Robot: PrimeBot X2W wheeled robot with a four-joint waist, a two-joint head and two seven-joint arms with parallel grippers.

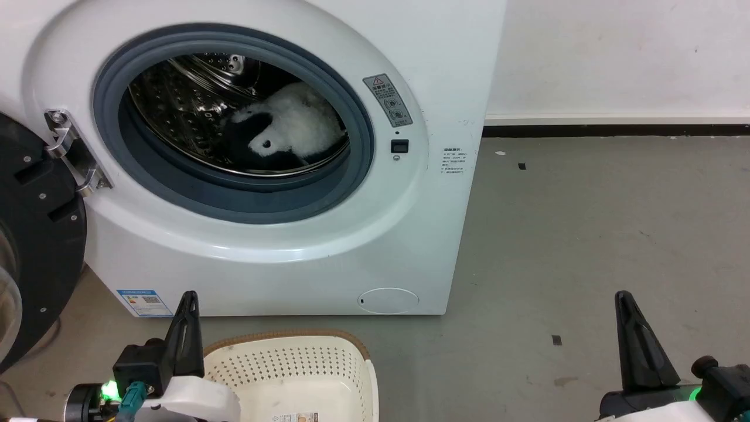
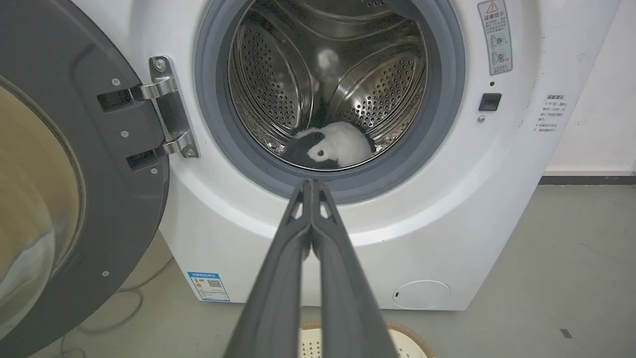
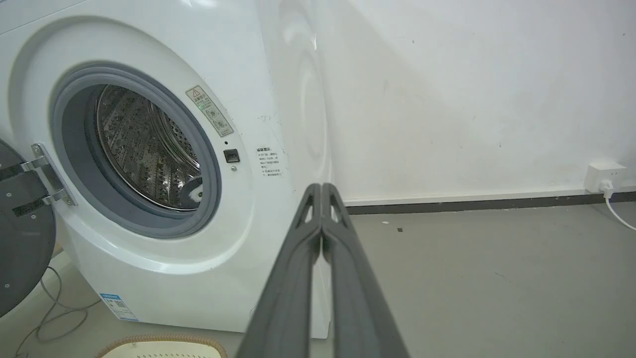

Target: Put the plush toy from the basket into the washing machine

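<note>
The plush toy (image 1: 287, 130) lies inside the steel drum of the washing machine (image 1: 422, 223), white fur and black limbs showing through the porthole; it sits low in the drum in the left wrist view (image 2: 332, 148). The black door (image 1: 35, 246) stands swung open on the left. The basket (image 1: 293, 375) sits on the floor in front of the machine, nothing visible in it, its label sticker showing. My left gripper (image 1: 187, 300) is shut, over the basket's left rim, holding nothing. My right gripper (image 1: 622, 298) is shut over bare floor, far right, holding nothing.
Grey floor (image 1: 586, 234) stretches to the right of the machine up to a white wall with a dark baseboard. A wall socket with a white cable (image 3: 603, 179) sits at the far right. Loose cable (image 3: 54, 308) lies on the floor under the open door.
</note>
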